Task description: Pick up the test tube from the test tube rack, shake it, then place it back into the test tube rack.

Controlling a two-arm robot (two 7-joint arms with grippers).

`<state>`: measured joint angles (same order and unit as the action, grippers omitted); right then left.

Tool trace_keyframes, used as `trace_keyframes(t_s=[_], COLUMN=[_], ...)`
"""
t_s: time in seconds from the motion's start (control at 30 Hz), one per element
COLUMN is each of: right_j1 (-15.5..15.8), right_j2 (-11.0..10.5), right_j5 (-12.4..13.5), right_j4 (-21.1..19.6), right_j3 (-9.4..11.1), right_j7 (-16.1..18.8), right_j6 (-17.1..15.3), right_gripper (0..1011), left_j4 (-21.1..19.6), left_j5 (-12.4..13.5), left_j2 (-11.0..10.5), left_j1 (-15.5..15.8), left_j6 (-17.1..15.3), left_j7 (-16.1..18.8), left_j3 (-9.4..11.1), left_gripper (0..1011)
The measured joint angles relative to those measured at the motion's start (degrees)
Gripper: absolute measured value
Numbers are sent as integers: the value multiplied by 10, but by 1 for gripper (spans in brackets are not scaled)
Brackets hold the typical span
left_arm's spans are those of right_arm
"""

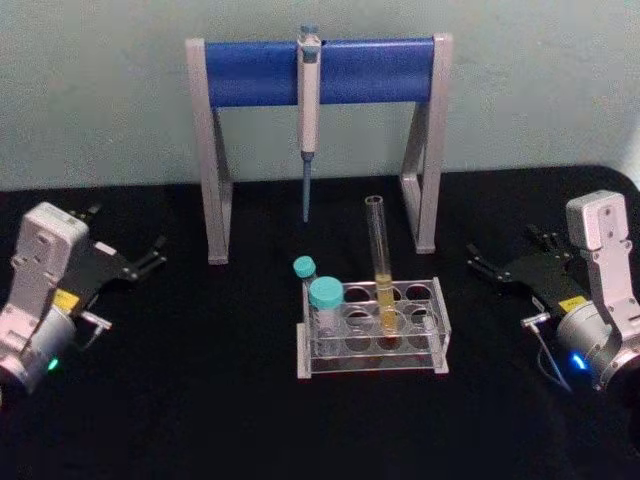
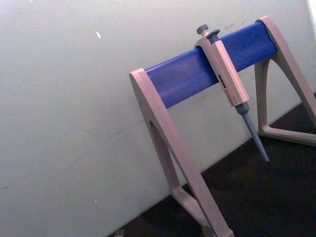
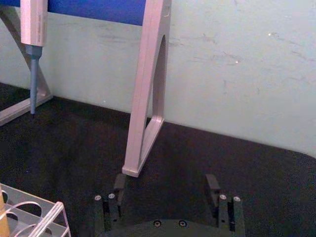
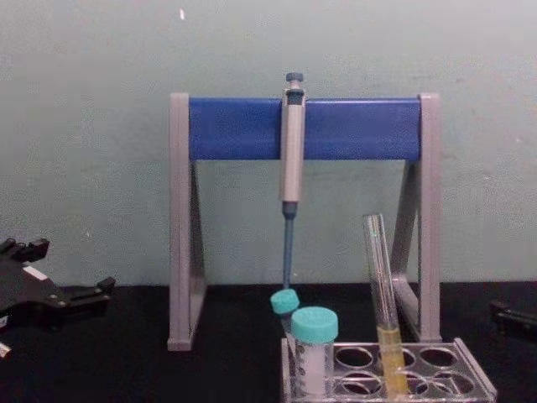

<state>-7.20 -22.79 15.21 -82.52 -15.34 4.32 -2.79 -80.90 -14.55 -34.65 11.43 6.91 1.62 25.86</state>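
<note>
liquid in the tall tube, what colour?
Yellow; the test tube stands in the rack, clearest in the chest view.

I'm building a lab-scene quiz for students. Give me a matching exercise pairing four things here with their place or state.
Things:
1. test tube
2. pipette
3. teal-capped tubes
4. right gripper

States:
A. hanging from the blue bar of the stand
B. open, apart from the rack
C. left end of the test tube rack
D. capless, holding yellow liquid

Pairs: 1-D, 2-A, 3-C, 4-B

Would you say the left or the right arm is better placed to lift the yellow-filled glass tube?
Right, probably. The tall clear glass test tube stands right of centre in the transparent plastic rack, nearer the open right hand.
</note>
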Motion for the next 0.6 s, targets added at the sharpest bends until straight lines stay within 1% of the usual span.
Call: trace_keyframes(t_s=[0.6], right_j1=[0], right_j2=[0], right_j5=[0], right_j4=[0], right_j3=[0], right_j7=[0], right_j6=[0], right_gripper=[1000], left_j4=[0], left_j5=[0], left_j2=[0], left_j1=[0], left_j6=[0], left_j7=[0], left_j3=[0], left_gripper=[1001])
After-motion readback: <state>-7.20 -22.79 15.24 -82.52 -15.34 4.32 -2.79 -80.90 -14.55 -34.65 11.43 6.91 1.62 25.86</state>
